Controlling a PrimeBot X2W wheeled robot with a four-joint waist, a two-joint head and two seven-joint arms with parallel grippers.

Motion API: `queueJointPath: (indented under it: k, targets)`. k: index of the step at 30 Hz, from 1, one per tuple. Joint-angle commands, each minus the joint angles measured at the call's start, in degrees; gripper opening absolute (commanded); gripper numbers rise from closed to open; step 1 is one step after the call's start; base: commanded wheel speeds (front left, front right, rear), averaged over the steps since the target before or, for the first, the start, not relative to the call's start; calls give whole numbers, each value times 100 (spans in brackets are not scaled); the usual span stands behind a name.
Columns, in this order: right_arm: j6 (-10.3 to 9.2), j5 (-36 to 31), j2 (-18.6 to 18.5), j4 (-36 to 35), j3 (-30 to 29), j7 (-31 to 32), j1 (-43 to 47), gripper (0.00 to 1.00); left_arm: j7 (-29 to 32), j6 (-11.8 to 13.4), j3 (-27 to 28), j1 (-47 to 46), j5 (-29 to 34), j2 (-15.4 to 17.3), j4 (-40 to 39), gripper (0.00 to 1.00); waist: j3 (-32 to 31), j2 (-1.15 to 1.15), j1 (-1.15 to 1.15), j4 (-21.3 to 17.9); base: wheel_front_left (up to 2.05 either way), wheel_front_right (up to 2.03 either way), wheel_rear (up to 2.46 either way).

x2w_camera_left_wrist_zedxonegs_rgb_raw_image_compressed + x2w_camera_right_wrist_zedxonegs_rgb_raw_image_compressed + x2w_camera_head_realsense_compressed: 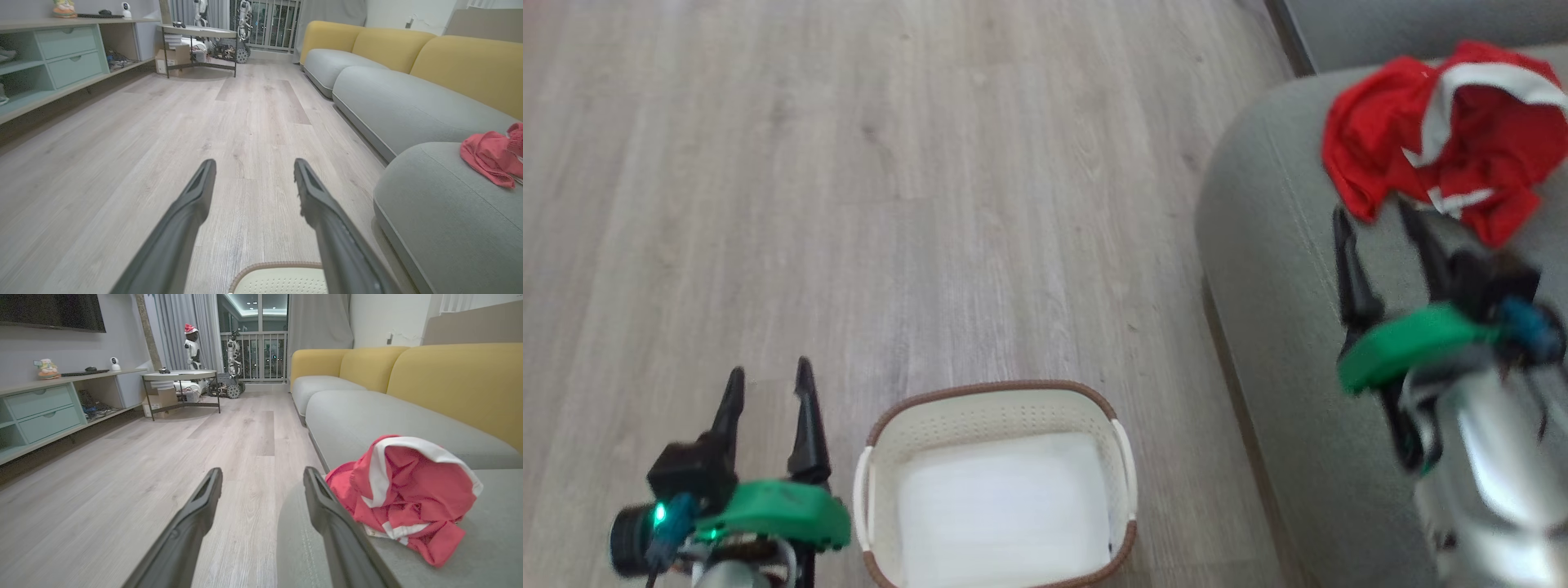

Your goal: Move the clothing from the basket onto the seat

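Note:
The red clothing (1445, 139) with white trim lies crumpled on the grey seat (1282, 269) at the upper right. It also shows as the clothing (404, 494) on the seat (490, 539) and the clothing (490, 157) on the seat (441, 212). My right gripper (1376, 214) hovers open over the seat just left of and below the clothing, nothing between its fingers; in its wrist view the right gripper (263, 477) points past the cushion's edge. The cream basket (996, 404) stands on the floor with a bare white bottom. My left gripper (768, 377) is open beside the basket's left; the left gripper (253, 167) is above the basket rim (278, 266).
A wooden floor (890, 188) spreads ahead. Further grey cushions with yellow backs (441, 379) run along the right. A low cabinet with drawers (41, 408) lines the left wall, and a round table (179, 375) stands at the far end.

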Motion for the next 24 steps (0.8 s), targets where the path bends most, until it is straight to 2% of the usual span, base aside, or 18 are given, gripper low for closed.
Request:
queueJointPath:
  k: [1, 11, 17, 24]
  targets:
    - [-1, -79, 106, -269, 38, -52, 43, 100, -71, -15, 286, -129, 62, 32, -224, 100, -123, 0, 0, 146, 0, 0, 0]
    - [-1, -452, 621, -999, -349, -52, 1109, 100, -72, -172, 741, 463, 173, -171, -300, 100, -277, 0, 0, 397, 0, 0, 0]
    - [-1, -514, 694, -1172, -449, -52, 1377, 100, -72, -327, 903, 652, 281, -348, -260, 100, -339, 0, 0, 455, 0, 0, 0]
    - [-1, -265, 699, -1210, -258, -52, 1537, 100, -72, -504, 1042, 714, 397, -491, -154, 100, -368, 0, 0, 463, 0, 0, 0]
